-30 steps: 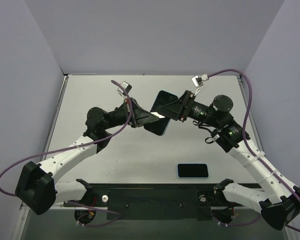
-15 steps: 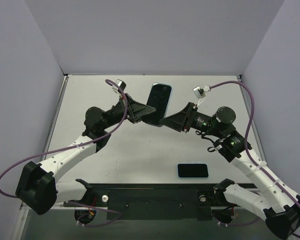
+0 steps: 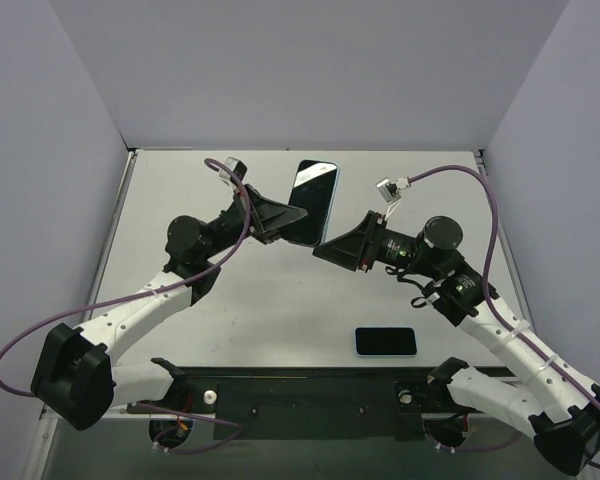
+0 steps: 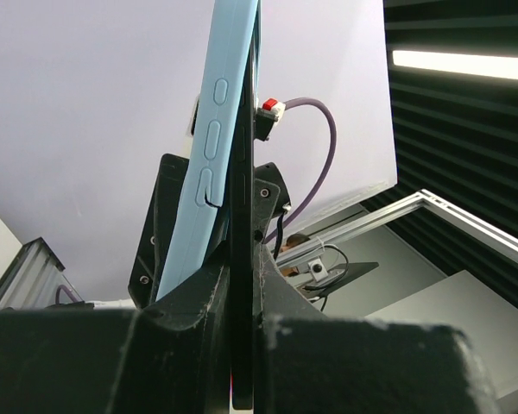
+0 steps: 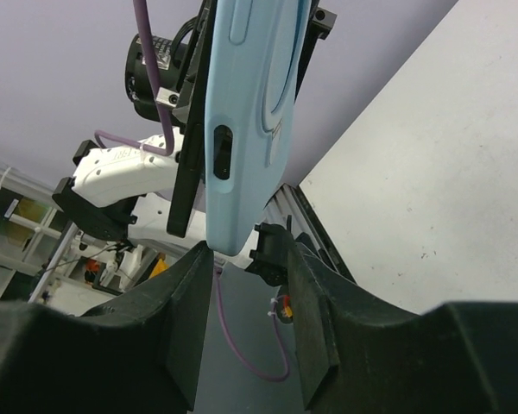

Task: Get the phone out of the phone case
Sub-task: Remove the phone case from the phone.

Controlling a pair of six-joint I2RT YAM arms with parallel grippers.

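My left gripper [image 3: 298,222] is shut on the dark phone [image 3: 312,200] and holds it up over the middle of the table, nearly on end. In the left wrist view the black phone slab [image 4: 242,216] is clamped between my fingers, and the light-blue case [image 4: 217,129] leans off it to the left. My right gripper [image 3: 322,248] is open just below and right of the phone. In the right wrist view the case's back [image 5: 246,103] hangs just above my open right gripper [image 5: 246,259], its lower corner at the left fingertip [image 5: 198,259].
A second dark device with a light-blue edge [image 3: 386,341] lies flat on the table near the front right. Purple cables loop off both arms. The grey table [image 3: 230,300] is walled on three sides.
The right gripper has drawn back downward. The left gripper has swung the phone up and farther back, more upright.
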